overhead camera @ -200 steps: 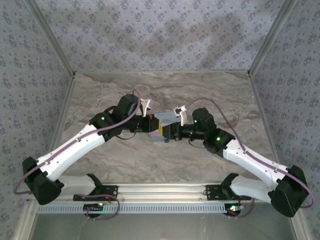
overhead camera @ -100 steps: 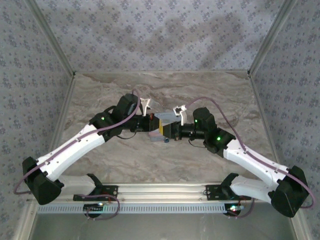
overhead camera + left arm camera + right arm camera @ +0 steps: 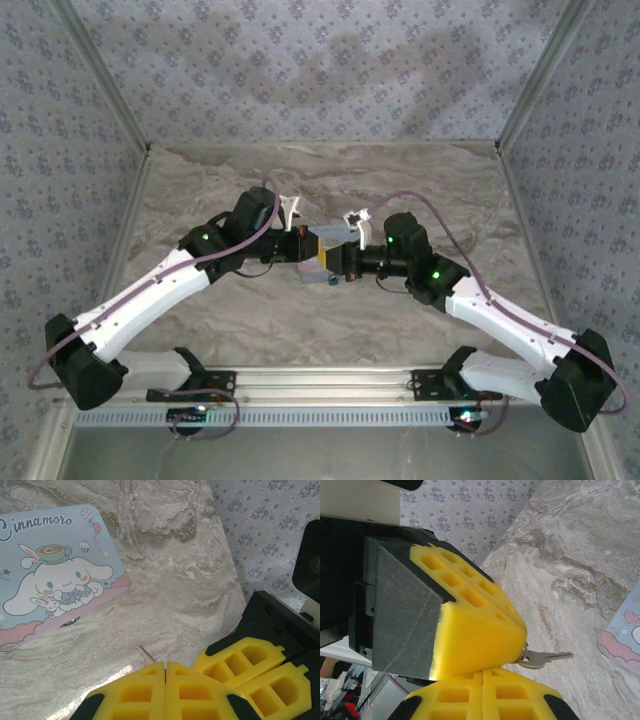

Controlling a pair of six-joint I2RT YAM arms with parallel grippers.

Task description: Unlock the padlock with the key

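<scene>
Yellow pads (image 3: 475,635) meet over the desk (image 3: 250,330) — left hand (image 3: 165,670) pinched tight on the key (image 3: 542,657), blade poking out sideways; right hand (image 3: 482,677) clamped shut just below it, on what I can't tell. Keep that blade level and square to the padlock's keyhole before turning.

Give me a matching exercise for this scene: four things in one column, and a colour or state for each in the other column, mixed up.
Things:
1. key
2. cartoon card
3. left hand
4. table

Colour or state:
a. grey marble pattern
b. shut
c. silver metal
d. light blue with a pink edge

Pairs: 1-c, 2-d, 3-b, 4-a
</scene>
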